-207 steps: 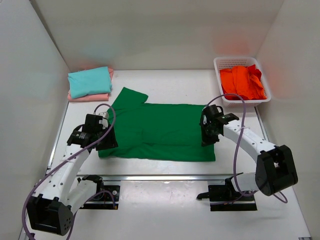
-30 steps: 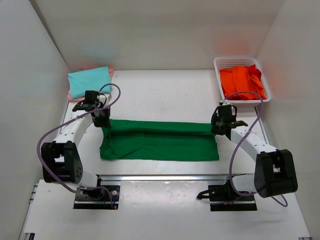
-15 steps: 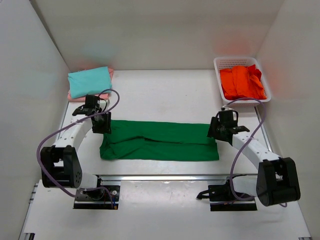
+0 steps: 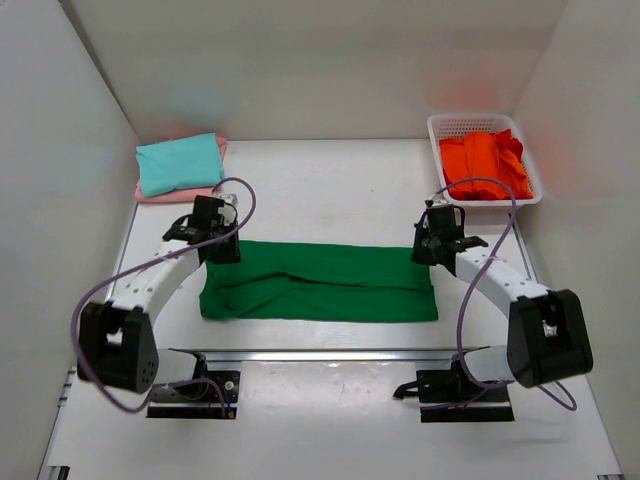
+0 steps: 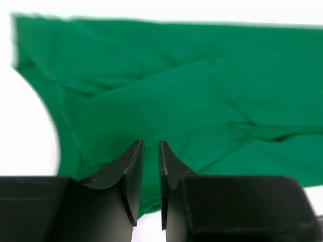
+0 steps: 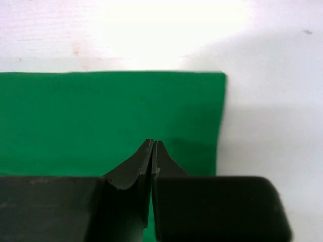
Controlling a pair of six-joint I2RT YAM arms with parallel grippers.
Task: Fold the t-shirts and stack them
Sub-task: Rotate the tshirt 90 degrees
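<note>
Hovering at the two far corners of the dark green t-shirt [image 4: 318,281], folded into a long band across the middle of the desk [image 4: 330,190]. Left pincer [image 5: 150,146] narrow, just a slit, nothing between the fingers; right pincer [image 6: 153,143] pressed fully closed, no cloth visibly pinched.

Risk of catching the top layer only and peeling the fold apart, given thin limp knit. Risk of shoving and bunching the edge with closed right tips. Risk of skewing the band through uneven lift or drag, matte cloth on smooth white surface.

Left end: overlapping layers, curved edge, soft creases. Right end: flat, square corner, crisp straight edge.

Teal t-shirt [image 4: 178,163] folded flat atop pale pink t-shirt [image 4: 180,194], far left corner. Orange-red t-shirt [image 4: 485,165] crumpled in white lattice basket [image 4: 440,125], far right.
</note>
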